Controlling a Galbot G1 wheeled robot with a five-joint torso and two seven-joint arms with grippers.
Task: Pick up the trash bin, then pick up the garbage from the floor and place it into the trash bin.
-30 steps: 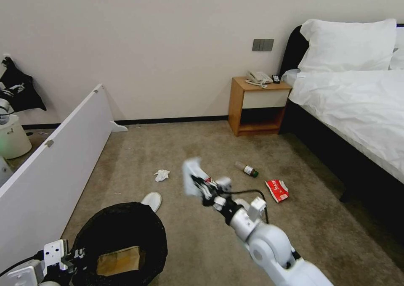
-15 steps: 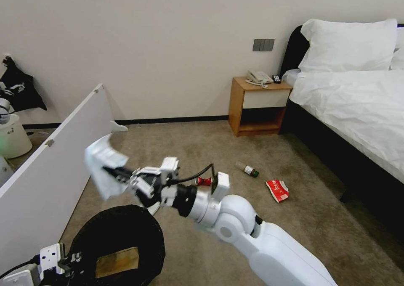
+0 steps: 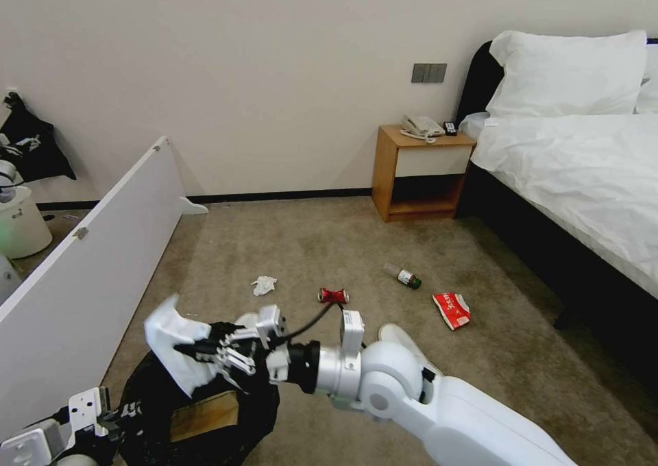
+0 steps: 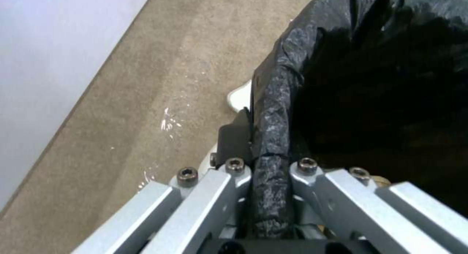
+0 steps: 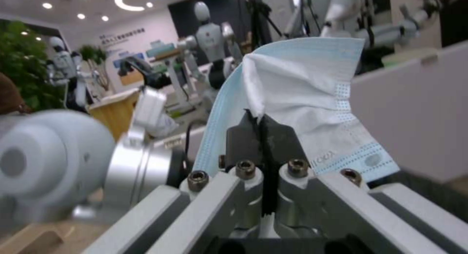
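Note:
The trash bin [image 3: 257, 411], lined with a black bag, hangs at the lower left with brown cardboard [image 3: 204, 417] inside. My left gripper [image 3: 110, 418] is shut on its rim [image 4: 275, 100]. My right gripper [image 3: 190, 349] is shut on a white, blue-edged piece of garbage [image 3: 170, 336], held just above the bin's mouth; the right wrist view shows that piece [image 5: 302, 100] pinched between the fingers [image 5: 244, 137]. On the carpet lie a tissue [image 3: 263, 285], a red can [image 3: 333, 295], a bottle [image 3: 402, 276], a red packet [image 3: 452, 310] and a slipper [image 3: 401, 334].
A long white panel [image 3: 89, 260] leans along the left side. A plain white bin [image 3: 20, 223] stands behind it. A wooden nightstand [image 3: 419, 171] is against the far wall and the bed [image 3: 582, 178] runs along the right. Another white slipper [image 4: 239, 97] lies beside the bin.
My right arm swung left from the middle of the floor with the white piece, first high beside the panel, then down to just over the bin's mouth. The left gripper kept its hold.

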